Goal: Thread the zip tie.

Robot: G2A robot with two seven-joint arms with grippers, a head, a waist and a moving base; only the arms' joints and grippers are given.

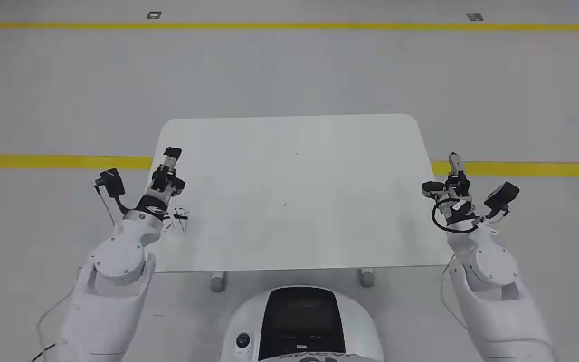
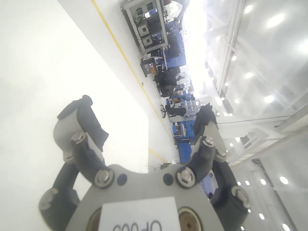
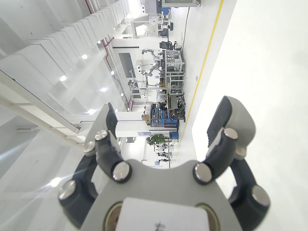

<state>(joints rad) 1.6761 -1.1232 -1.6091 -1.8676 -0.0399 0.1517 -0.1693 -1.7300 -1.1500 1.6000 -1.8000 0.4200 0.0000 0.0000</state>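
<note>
The left end effector (image 1: pixel 171 154) (image 2: pixel 145 104) was over the left edge of the white surface (image 1: pixel 298 181), its fingers spread apart and holding nothing. The right end effector (image 1: pixel 455 162) (image 3: pixel 167 103) was just past the surface's right edge, over the floor, also spread wide and empty. Some thin black strands (image 1: pixel 178 216) lay on the surface beside the left arm's wrist. They were too small to tell whether they were the zip tie.

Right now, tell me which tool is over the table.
The left tool, above the table's left edge; the right tool hangs beside the table, past its right edge.
</note>
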